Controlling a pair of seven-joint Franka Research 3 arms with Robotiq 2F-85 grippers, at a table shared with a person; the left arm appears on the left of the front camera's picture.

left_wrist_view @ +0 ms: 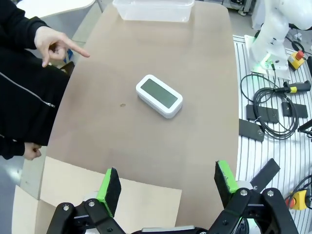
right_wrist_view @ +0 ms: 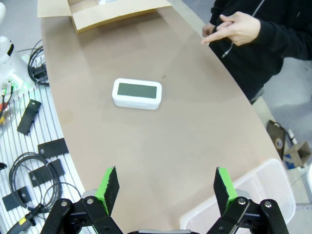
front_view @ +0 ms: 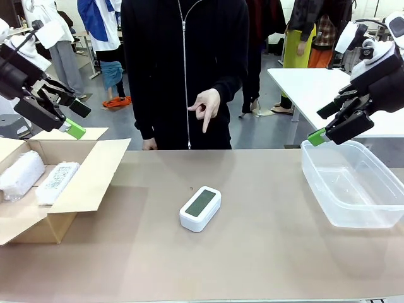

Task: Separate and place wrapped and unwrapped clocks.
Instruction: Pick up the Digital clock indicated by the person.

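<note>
The unwrapped clock [front_view: 201, 207], smooth white with a grey-green screen, lies in the middle of the table [front_view: 252, 252]; the wrist views show the clock [left_wrist_view: 159, 95] [right_wrist_view: 137, 93] too. Two wrapped bundles [front_view: 21, 174] [front_view: 57, 182] in crinkly whitish wrap rest inside the cardboard box [front_view: 95, 180] at the left. My left gripper [front_view: 74, 118] hovers open above the box, holding nothing. High at the right, my right gripper [front_view: 323, 123] stands open over the plastic tub's far rim. A person's hand [front_view: 205, 108] points down toward the clock.
A clear plastic tub [front_view: 353, 183] stands on the right side of the table. The person in black stands at the far edge. Bare tabletop surrounds the clock. Cables and black parts [left_wrist_view: 273, 114] lie on the robot's side, off the table.
</note>
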